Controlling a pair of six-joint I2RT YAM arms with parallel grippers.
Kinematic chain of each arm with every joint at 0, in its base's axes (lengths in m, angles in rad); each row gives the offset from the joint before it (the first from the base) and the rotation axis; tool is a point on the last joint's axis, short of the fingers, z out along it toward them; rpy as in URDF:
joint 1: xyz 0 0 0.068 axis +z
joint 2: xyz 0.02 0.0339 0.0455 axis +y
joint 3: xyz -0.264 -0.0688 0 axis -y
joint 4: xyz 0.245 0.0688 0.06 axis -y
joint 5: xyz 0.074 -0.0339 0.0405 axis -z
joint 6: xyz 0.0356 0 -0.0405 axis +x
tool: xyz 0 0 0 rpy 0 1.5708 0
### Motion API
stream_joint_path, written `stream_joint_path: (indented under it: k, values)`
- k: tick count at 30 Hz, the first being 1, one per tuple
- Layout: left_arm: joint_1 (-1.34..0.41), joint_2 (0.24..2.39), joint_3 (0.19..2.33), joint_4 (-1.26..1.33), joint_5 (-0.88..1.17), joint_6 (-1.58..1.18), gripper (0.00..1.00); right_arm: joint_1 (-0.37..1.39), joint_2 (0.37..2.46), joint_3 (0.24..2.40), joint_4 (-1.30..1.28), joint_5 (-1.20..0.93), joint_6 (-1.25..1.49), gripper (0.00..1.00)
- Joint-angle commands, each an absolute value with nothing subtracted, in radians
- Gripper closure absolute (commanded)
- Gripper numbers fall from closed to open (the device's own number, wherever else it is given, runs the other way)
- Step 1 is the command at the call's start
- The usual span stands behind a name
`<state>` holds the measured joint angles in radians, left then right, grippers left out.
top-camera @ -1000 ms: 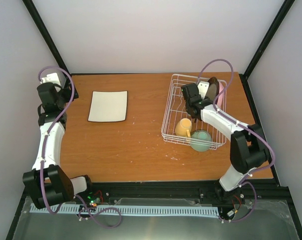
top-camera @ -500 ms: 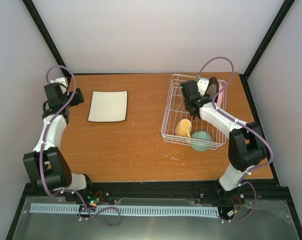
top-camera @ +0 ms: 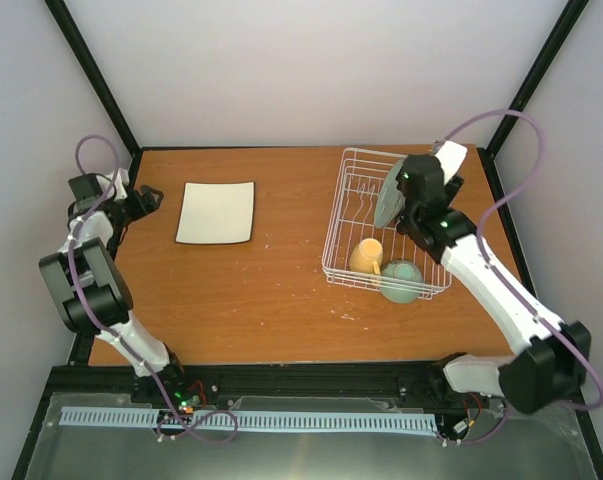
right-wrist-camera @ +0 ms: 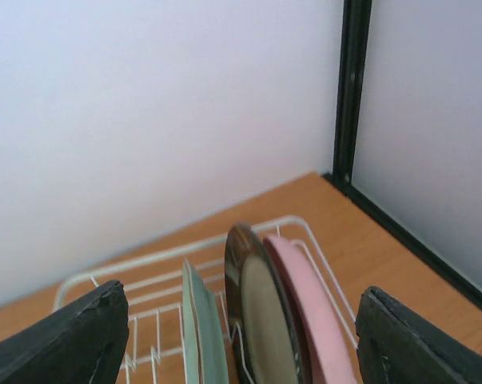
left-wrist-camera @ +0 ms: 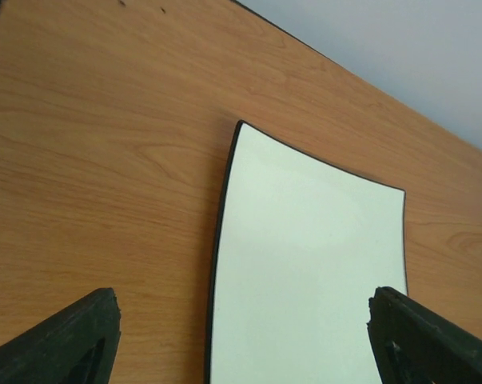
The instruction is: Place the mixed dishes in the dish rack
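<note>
The white square plate [top-camera: 216, 212] [left-wrist-camera: 304, 264] lies flat on the table at the back left. My left gripper [top-camera: 146, 197] [left-wrist-camera: 244, 346] hovers low at its left side, open, its fingers spanning the plate's near edge without touching. The white wire dish rack [top-camera: 346, 215] [right-wrist-camera: 145, 268] stands at the right. In its prongs stand the mint-green plate [top-camera: 389, 195] [right-wrist-camera: 199, 324], the black-rimmed plate [right-wrist-camera: 260, 316] and the pink plate [right-wrist-camera: 314, 316]. The pale yellow mug [top-camera: 366, 256] and the mint-green bowl [top-camera: 402, 281] lie at its near end. My right gripper [right-wrist-camera: 241, 344] hangs open above the upright plates, holding nothing.
Black frame posts [top-camera: 531, 85] and pale walls close in the table at the back and on both sides. The rack sits close to the table's right edge [top-camera: 501, 230]. Bare wood [top-camera: 271, 290] lies between the square plate and the rack.
My right gripper has opened and lifted up off the plates in the rack. The left arm came down toward the table, its gripper now pointing at the square plate.
</note>
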<state>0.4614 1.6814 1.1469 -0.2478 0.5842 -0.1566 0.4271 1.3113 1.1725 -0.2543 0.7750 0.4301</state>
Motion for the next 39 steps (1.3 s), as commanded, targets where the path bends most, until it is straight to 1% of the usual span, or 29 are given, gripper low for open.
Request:
stream_joint_path:
  k: [1, 2, 4, 8, 13, 15, 19, 21, 24, 27, 29, 31, 34, 39]
  values:
    - [0.478, 1.799, 1.260, -0.331, 0.771, -0.122, 0.21, 0.426, 1.196, 1.127, -0.147, 0.820, 0.337, 0.23]
    - [0.481, 1.827, 1.277, -0.344, 0.777, -0.115, 0.24, 0.426, 1.181, 1.127, -0.145, 0.816, 0.327, 0.23]
    - [0.480, 1.886, 1.307, -0.358, 0.809, -0.101, 0.27, 0.426, 1.163, 1.126, -0.150, 0.804, 0.314, 0.22]
    - [0.480, 1.988, 1.344, -0.362, 0.898, -0.094, 0.27, 0.426, 1.162, 1.115, -0.148, 0.784, 0.311, 0.22]
    - [0.481, 2.068, 1.378, -0.342, 0.897, -0.092, 0.26, 0.426, 1.173, 1.108, -0.135, 0.736, 0.319, 0.22]
    - [0.480, 2.095, 1.402, -0.339, 0.899, -0.094, 0.23, 0.426, 1.176, 1.106, -0.123, 0.723, 0.319, 0.22]
    - [0.481, 2.153, 1.454, -0.325, 0.942, -0.107, 0.23, 0.426, 1.189, 1.113, -0.108, 0.703, 0.314, 0.22]
    - [0.481, 2.180, 1.475, -0.314, 0.973, -0.119, 0.27, 0.426, 1.195, 1.117, -0.104, 0.699, 0.309, 0.22]
    - [0.477, 2.220, 1.512, -0.319, 1.006, -0.130, 0.38, 0.426, 1.200, 1.122, -0.100, 0.701, 0.299, 0.22]
    - [0.468, 2.262, 1.545, -0.338, 1.014, -0.124, 0.40, 0.426, 1.201, 1.124, -0.087, 0.701, 0.292, 0.22]
    - [0.457, 2.278, 1.554, -0.333, 1.011, -0.121, 0.40, 0.426, 1.202, 1.127, -0.082, 0.693, 0.290, 0.22]
    - [0.444, 2.295, 1.559, -0.321, 0.996, -0.125, 0.34, 0.426, 1.206, 1.131, -0.077, 0.687, 0.290, 0.23]
    - [0.424, 2.323, 1.572, -0.309, 0.994, -0.124, 0.31, 0.426, 1.213, 1.139, -0.079, 0.675, 0.288, 0.23]
    - [0.378, 2.368, 1.609, -0.302, 1.021, -0.116, 0.31, 0.426, 1.216, 1.138, -0.075, 0.666, 0.288, 0.23]
